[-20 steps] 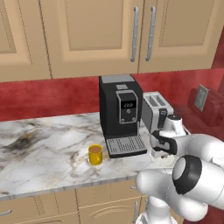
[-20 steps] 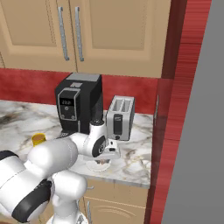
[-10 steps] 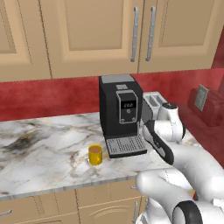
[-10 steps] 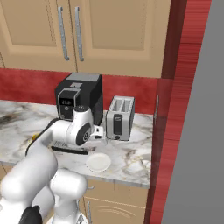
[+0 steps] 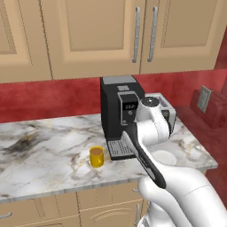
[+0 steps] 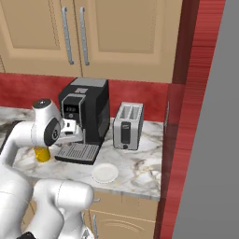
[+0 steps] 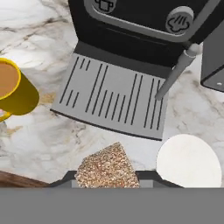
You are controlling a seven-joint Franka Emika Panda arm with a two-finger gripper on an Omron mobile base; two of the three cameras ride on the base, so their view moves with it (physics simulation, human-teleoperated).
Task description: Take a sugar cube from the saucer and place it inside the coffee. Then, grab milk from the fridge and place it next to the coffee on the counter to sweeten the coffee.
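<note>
Gripping the sugar cube [image 7: 107,166] in the clenched pincer [image 7: 107,175], lifted off the bare saucer [image 7: 188,161] right of the coffee [image 7: 12,89] on the desk [image 7: 39,135]. Not yet dropped in; milk untouched.

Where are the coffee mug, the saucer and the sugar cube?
coffee [image 5: 96,156], left base view, on the mug's yellow side.
saucer [image 6: 105,173], right base view, on its bare white middle.
sugar cube [image 7: 107,167], hand view, on its speckled top.

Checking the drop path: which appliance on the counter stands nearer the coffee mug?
The black coffee machine, right beside the mug; the silver toaster stands on the machine's far side.
</note>
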